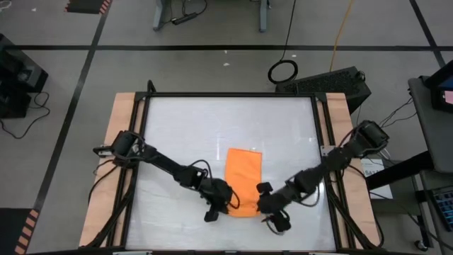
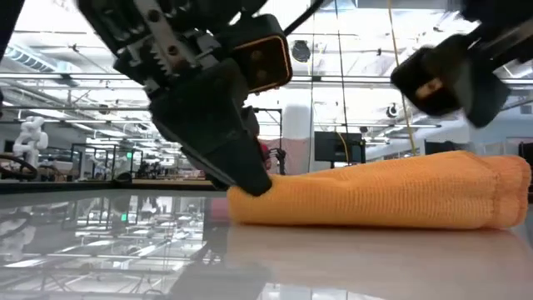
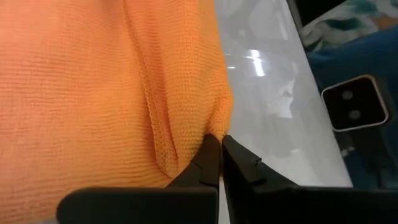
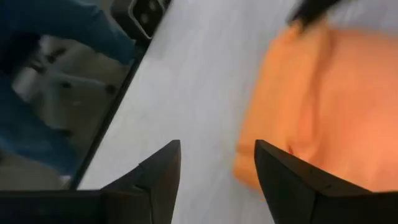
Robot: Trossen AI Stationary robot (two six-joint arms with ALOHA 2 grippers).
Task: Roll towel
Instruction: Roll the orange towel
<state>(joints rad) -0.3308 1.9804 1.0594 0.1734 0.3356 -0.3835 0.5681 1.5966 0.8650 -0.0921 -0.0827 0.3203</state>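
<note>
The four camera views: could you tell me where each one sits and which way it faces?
High view: overhead, straight down; both arms, towel on the table.
Low view: tabletop height, level across; left gripper at the towel's corner.
Left wrist view: on the left arm; shut fingers pinching towel.
Right wrist view: on the right arm; right gripper open beside towel.
All four views share the towel.

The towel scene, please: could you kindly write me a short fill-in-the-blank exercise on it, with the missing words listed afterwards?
1. The towel lying on the white tabletop is bright ____ in colour.
2. The left gripper has its fingers ____ on the towel's near corner.
3. The right gripper has its fingers ____, with bare tabletop and the towel's edge between them.

Missing words: orange; shut; open
</note>
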